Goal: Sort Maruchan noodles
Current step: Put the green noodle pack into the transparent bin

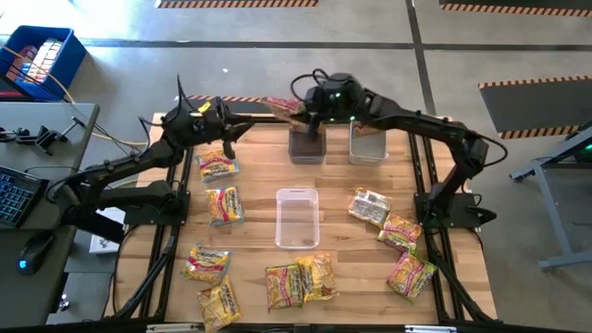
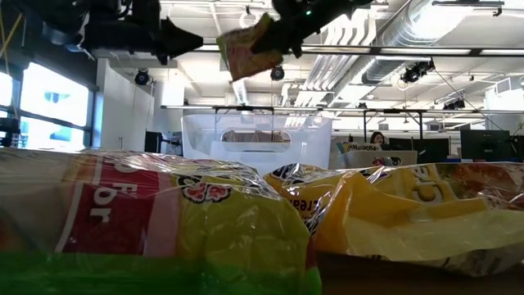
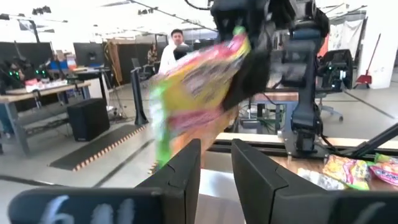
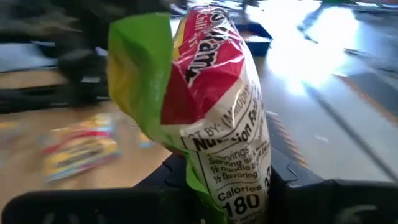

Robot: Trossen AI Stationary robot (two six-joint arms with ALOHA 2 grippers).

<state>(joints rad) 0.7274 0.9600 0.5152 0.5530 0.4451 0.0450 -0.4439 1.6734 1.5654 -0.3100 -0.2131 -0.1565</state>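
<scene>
Packets (image 2: 164,221), nearest the low camera: yellow, red and green wrappers lying flat on the table (image 1: 259,148), well below both sets of fingers.

Left gripper (image 1: 231,136): raised beside the table's far left part, fingers (image 3: 180,180) parted by a narrow gap, nothing between them and nothing touched. Loose packets lay below and behind it on the left side. The held packet hung just ahead of its fingertips, apart from them.

Held packet (image 4: 211,112): red, green and white, nutrition panel showing. It was pinched by its lower end between the right fingers and stood up well past them, tilted and bowed.

Right gripper (image 1: 310,118): raised over the far edge, fingers clamped on the held packet. A dark-filled bin (image 1: 307,146) sat just under the fingertips; a second bin (image 1: 367,145) lay beside it to the right; an empty clear bin (image 1: 297,217) stood mid-table, well short of the fingers.

Risks, as judged:
- Grip on one end only; the slick, crinkly wrapper could slide out or swing on any quick move.
- Released from this height, the floppy packet could catch the dark bin's rim, or fall off the far edge.
- Left fingertips stood close to the packet and right gripper; any advance could bring contact.
- Wrong bin, should the flavour be misjudged.
</scene>
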